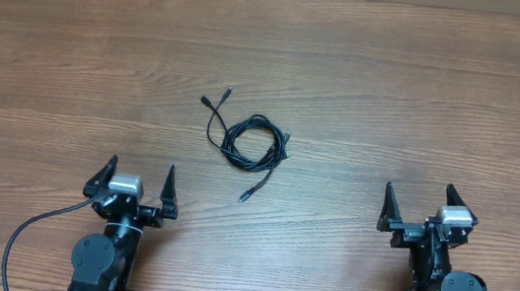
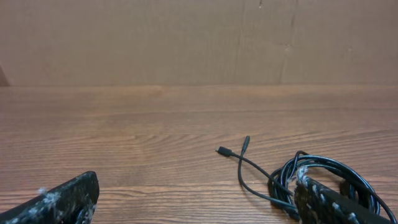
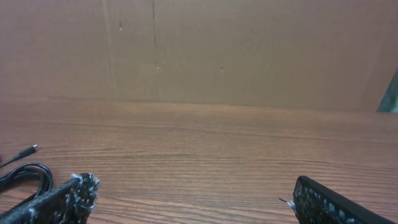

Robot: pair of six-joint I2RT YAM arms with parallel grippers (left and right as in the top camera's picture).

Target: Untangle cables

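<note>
The cables (image 1: 252, 143) lie as one tangled black coil in the middle of the table, with plug ends sticking out at the upper left and one at the lower middle. My left gripper (image 1: 137, 178) is open and empty near the front left, below and left of the coil. In the left wrist view the cables (image 2: 323, 171) lie ahead on the right, partly behind my right finger. My right gripper (image 1: 419, 200) is open and empty at the front right, well away from the coil. In the right wrist view a cable loop (image 3: 25, 173) and one plug show at the left edge.
The wooden table (image 1: 424, 106) is bordered by a cardboard wall (image 2: 186, 37) at the back. Thick black arm wires (image 1: 30, 237) run from the arm bases at the front edge.
</note>
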